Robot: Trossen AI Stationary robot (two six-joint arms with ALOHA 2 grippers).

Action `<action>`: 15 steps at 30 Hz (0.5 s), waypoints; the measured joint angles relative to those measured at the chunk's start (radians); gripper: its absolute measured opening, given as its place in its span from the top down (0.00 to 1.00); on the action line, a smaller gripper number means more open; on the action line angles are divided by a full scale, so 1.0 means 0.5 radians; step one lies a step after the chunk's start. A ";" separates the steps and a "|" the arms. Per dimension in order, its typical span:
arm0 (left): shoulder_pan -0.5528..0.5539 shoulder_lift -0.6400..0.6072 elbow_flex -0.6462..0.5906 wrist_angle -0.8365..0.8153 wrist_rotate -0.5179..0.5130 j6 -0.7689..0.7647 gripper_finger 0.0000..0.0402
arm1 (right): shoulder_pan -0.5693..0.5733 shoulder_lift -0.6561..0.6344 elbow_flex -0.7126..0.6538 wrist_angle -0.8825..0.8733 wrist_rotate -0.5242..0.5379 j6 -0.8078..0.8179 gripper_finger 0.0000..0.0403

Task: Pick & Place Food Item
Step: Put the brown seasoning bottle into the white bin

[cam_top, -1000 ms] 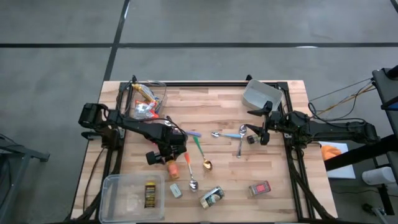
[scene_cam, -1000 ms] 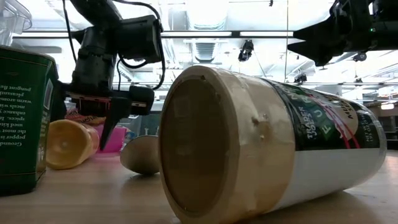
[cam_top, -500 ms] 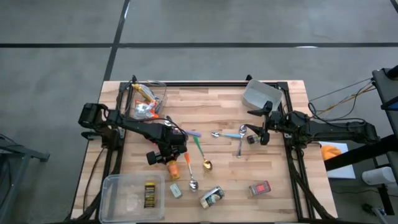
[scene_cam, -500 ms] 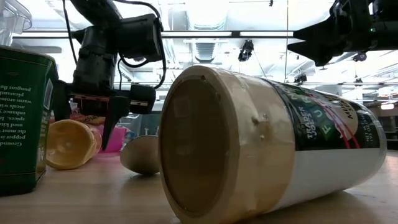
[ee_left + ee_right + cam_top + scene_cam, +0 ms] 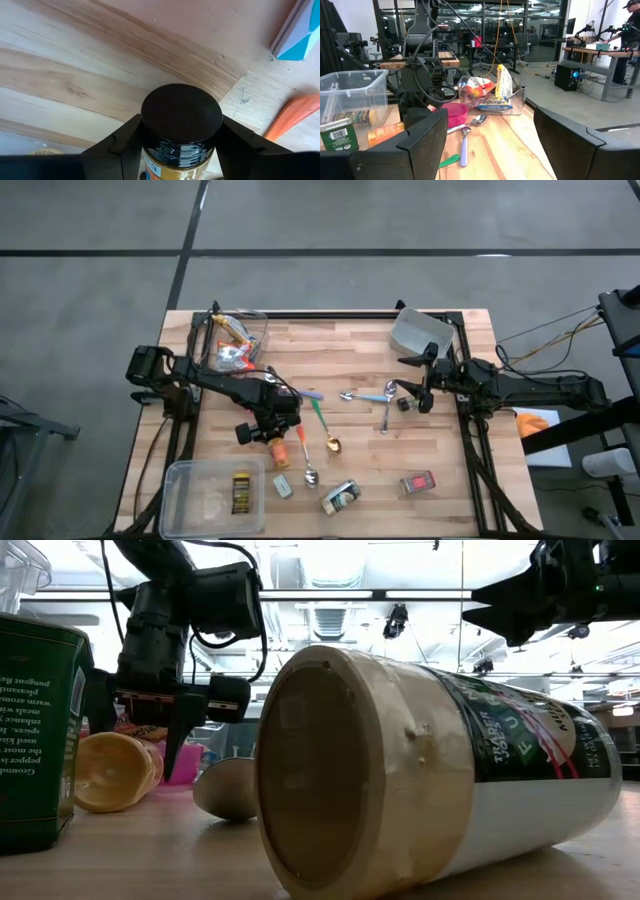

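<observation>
A small orange-yellow bottle [image 5: 278, 451] with a black cap [image 5: 181, 117] lies on its side on the wooden table, left of centre. Its base faces the low camera [image 5: 108, 772]. My left gripper [image 5: 140, 755] points steeply down over it and is shut on it, one finger on each side. My right gripper [image 5: 415, 392] hangs level above the table's right side, open, with nothing between its fingers [image 5: 420, 145]. My left gripper pinches the bottle between its two fingers [image 5: 127, 140], which sit on opposite sides of the body just behind the black cap [image 5: 150, 145]. The fingers come from above, slanting down, and lie across the bottle. The bottle rests on the table on its side.
A clear bin [image 5: 212, 495] holding a jar stands at the near left. A clear tub of snack packets [image 5: 235, 340] stands at the far left. Spoons [image 5: 385, 395], an orange-handled utensil [image 5: 300, 442], a lying jar [image 5: 342, 497] and a red item [image 5: 417, 482] are scattered about.
My left gripper's fingers have closed in onto the bottle without the hand moving. The bottle has turned a little on the table, so its hollow base now faces the low camera more.
</observation>
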 joint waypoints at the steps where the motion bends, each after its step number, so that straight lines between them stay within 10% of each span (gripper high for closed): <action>1: 0.000 -0.005 0.000 0.000 -0.003 0.020 0.52 | 0.000 -0.001 -0.001 0.000 0.000 0.000 0.28; 15: 0.121 -0.546 0.023 -0.268 -0.150 0.164 0.52 | 0.000 0.000 0.000 -0.001 0.000 0.000 0.28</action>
